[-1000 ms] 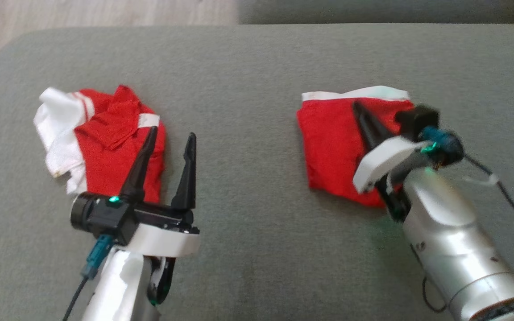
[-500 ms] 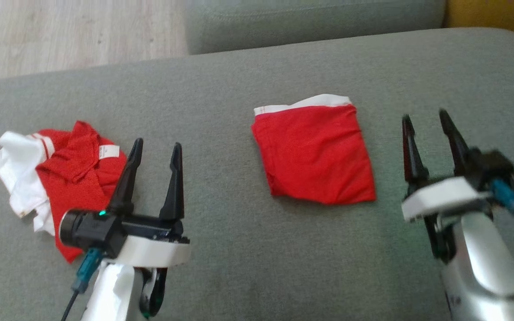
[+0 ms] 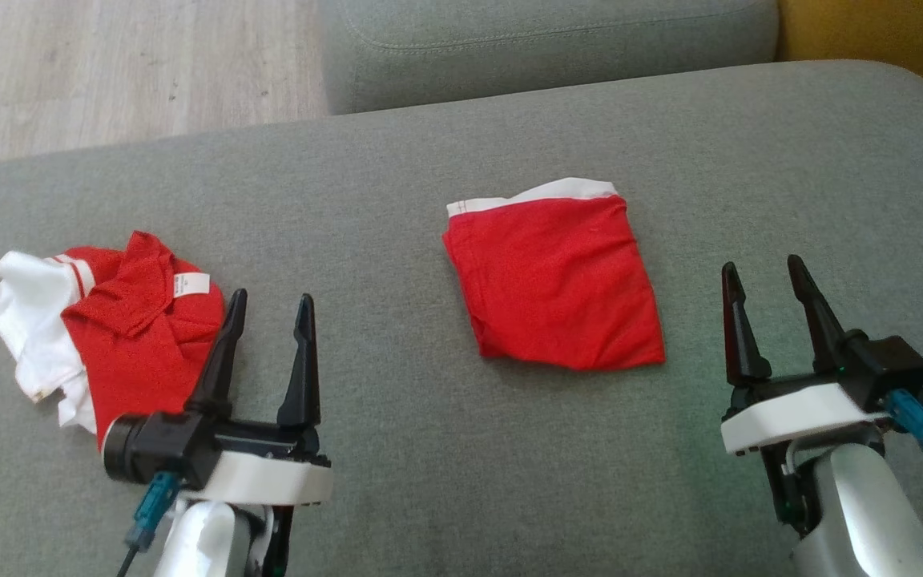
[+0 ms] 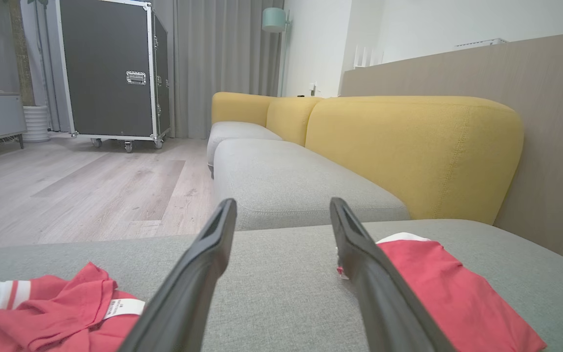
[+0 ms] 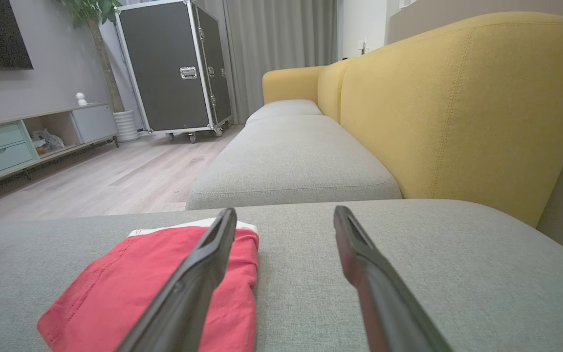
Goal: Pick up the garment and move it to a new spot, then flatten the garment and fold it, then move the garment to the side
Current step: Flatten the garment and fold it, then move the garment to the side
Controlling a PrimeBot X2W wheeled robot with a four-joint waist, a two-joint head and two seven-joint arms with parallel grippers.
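Overhead, folded garment [image 3: 554, 280] lies between both released jaws; wrist views add black case [image 4: 110, 68]

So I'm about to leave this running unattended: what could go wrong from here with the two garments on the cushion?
The folded red garment lies loose between the open left gripper and right gripper; pinching just one edge could pull its layers apart. The crumpled red-and-white garment sits close by the left gripper, so a low sweep might snag it.
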